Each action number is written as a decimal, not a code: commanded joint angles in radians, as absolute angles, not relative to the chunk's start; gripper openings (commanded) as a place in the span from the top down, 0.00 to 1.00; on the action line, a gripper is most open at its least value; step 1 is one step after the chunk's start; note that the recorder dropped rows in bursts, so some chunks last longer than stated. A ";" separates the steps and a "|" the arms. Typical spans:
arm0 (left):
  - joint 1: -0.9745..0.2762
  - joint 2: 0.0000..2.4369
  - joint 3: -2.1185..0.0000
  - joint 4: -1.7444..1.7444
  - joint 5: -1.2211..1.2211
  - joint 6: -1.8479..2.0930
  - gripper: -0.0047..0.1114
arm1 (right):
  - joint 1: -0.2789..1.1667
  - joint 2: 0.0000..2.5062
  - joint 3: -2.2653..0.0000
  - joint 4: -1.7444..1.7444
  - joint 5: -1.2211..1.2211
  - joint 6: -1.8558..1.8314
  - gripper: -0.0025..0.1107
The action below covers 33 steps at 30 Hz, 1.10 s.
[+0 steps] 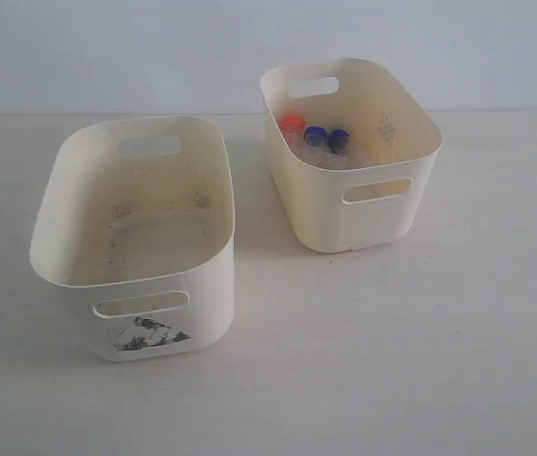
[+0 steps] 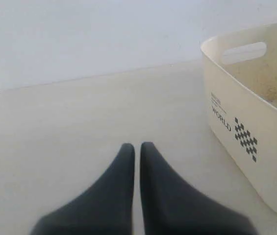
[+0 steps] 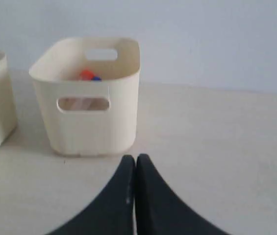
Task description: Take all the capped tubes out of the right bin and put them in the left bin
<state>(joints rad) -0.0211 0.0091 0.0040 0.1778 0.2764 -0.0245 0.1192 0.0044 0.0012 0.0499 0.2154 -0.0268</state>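
Where my left claw (image 2: 137,146) sits: well above the pale table (image 2: 55,122), clenched, its two dark fingers side by side with only a hairline slit between them and nothing in it
Right claw (image 3: 136,157): also well above the table, pinched tight with fingers touching, holding nothing, pointed toward the right bin but well apart from it
Left bin (image 1: 168,328): the larger cream bin, upright on the left of the exterior view, with a torn black-grey mark (image 1: 149,334) under its near handle slot; its floor shows only pale stains and specks
Left bin from my left wrist: its side wall (image 2: 256,156) stands near my claw, not touching, printed with "WORLD" and a black chequered patch
Right bin (image 1: 344,218): the smaller cream bin, upright, set apart from the left bin with bare table between; a faint diamond mark (image 1: 386,126) on an inner wall
Capped tubes (image 1: 316,138): all inside the right bin, bunched on its floor toward the far end
Caps: one orange-red cap (image 1: 293,123) and two blue caps (image 1: 327,137) show; the clear bodies are too blurred to count
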 commanded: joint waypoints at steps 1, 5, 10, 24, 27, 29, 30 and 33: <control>-0.020 0.007 0.000 0.177 0.261 -0.036 0.92 | 0.112 0.000 0.000 0.039 0.035 -0.035 0.98; -0.020 0.007 0.000 0.177 0.261 -0.036 0.92 | 0.112 0.000 0.000 0.027 -0.327 -0.062 0.98; -0.020 0.007 0.000 0.177 0.261 -0.036 0.92 | 0.112 0.047 -0.145 0.196 -0.282 -0.151 0.98; -0.020 0.007 0.000 0.177 0.261 -0.036 0.92 | 0.112 1.059 -0.806 0.373 0.623 -0.175 0.98; -0.020 0.007 0.000 0.177 0.261 -0.036 0.92 | 0.112 1.163 -0.907 0.464 0.560 -0.287 0.98; -0.020 0.007 0.000 0.177 0.261 -0.036 0.92 | 0.112 1.224 -0.984 0.566 0.544 -0.415 0.98; -0.020 0.007 0.000 0.177 0.261 -0.036 0.92 | 0.112 1.275 -1.047 0.615 0.541 -0.467 0.98; -0.020 0.007 0.000 0.177 0.261 -0.036 0.92 | 0.114 1.389 -1.175 0.653 0.564 -0.466 0.98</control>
